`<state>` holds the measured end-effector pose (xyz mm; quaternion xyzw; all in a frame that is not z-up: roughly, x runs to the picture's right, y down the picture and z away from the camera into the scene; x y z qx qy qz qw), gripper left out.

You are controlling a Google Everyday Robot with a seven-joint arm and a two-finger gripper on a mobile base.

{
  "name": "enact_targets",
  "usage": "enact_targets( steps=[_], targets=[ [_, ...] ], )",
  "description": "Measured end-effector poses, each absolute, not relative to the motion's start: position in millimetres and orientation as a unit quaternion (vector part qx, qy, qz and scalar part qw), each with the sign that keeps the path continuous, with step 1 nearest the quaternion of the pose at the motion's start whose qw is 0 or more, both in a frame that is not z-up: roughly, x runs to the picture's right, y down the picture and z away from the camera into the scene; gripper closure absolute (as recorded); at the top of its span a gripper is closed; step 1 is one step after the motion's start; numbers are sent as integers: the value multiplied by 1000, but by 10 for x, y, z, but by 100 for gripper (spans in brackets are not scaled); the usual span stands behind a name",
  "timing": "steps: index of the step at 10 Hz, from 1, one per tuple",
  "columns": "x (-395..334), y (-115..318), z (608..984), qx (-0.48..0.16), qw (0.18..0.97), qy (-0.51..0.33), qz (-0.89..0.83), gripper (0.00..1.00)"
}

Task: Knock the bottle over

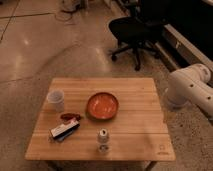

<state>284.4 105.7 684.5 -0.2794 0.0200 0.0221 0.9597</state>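
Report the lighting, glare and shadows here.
Camera view: dim warm light; soft glare on the floor upper left; darkness behind the chair; the bottle throws a shadow toward the near edge of the table; gripper out of frame, only the arm at right.

A wooden table carries an orange bowl at its centre, a plastic cup at the left, and an upright bottle near the front edge. A red item and a flat packet lie front-left. The gripper is out of view; only the white arm shows, to the right of the table.
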Motion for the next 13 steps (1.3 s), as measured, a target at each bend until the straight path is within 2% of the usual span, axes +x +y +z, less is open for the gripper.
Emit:
enact_targets(
  steps=[11,13],
  targets=[
    [2825,1085,6848,-280,960,19,19,35],
    [2526,1251,6883,-276,961,1,-8,35]
  ],
)
